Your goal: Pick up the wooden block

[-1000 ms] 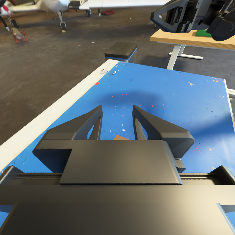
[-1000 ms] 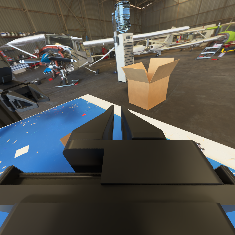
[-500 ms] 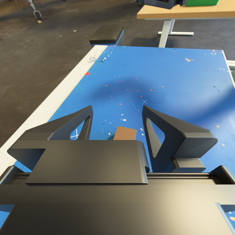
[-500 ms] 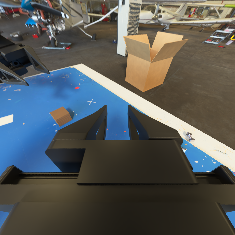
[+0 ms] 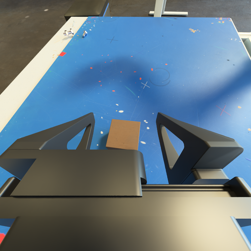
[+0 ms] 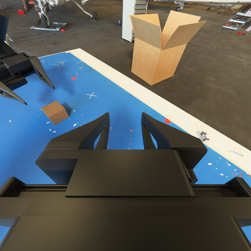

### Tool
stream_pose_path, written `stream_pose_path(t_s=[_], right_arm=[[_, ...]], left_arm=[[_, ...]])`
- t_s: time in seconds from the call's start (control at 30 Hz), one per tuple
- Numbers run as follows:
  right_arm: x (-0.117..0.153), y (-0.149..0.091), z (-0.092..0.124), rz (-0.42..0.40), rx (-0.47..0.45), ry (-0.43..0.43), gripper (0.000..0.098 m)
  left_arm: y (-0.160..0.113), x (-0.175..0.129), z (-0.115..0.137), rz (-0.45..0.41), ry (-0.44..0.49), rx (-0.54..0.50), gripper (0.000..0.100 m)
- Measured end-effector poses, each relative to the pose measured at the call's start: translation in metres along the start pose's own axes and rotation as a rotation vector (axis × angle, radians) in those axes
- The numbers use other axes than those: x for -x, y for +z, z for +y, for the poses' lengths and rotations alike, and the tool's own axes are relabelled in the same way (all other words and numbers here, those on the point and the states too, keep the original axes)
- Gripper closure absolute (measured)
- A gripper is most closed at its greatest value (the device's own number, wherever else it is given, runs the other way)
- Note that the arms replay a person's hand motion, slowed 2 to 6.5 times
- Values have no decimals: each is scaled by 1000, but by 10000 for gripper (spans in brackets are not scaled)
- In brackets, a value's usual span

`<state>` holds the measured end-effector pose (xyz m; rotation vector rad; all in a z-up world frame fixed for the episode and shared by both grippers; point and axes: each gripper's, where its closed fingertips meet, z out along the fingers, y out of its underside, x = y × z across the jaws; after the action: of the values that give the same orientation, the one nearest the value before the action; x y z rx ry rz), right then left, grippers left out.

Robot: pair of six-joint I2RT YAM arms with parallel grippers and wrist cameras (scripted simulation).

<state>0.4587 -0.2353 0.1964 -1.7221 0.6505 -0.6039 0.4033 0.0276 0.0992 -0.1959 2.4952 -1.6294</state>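
Observation:
The wooden block [image 5: 123, 134] is small, brown and ribbed, and lies flat on the blue table mat [image 5: 163, 54]. In the left wrist view it sits between my open left fingers, nearer their base, with its near edge hidden by the gripper body. My left gripper [image 5: 125, 113] is wide open above it and touches nothing. In the right wrist view the block [image 6: 55, 112] lies to the left of my right gripper [image 6: 125, 113], which is open and empty over the mat. The left gripper [image 6: 39, 95] hangs just beyond the block there.
Two bolts [image 5: 68, 32] lie near the mat's far left edge, one on the white table border [image 5: 27, 84] and one on the blue mat. An open cardboard box [image 6: 161, 47] stands on the floor beyond the border. A dark stool [image 5: 86, 8] and a desk leg [image 5: 160, 8] stand past the far end.
My left gripper has opened wider and moved down over the block. My right gripper has opened from nearly shut and tilted down toward the mat.

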Motion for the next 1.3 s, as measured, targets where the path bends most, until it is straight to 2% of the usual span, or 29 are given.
stream_pose_path(t_s=[0.2, 0.6, 0.83, 1.07, 1.3], right_arm=[[0, 2, 3, -14, 7, 15, 582], [-4, 3, 19, -29, 32, 66, 577], [-4, 4, 20, -42, 28, 87, 575], [-4, 3, 21, -44, 35, 87, 572], [-7, 2, 22, -38, 38, 89, 569]], left_arm=[[8, 0, 7, 23, 13, -18, 226], [17, 3, 25, 39, 86, 24, 241], [23, 3, 26, 81, 105, 32, 252], [28, -4, 31, 107, 135, 68, 220], [32, -7, 38, 111, 137, 106, 223]])
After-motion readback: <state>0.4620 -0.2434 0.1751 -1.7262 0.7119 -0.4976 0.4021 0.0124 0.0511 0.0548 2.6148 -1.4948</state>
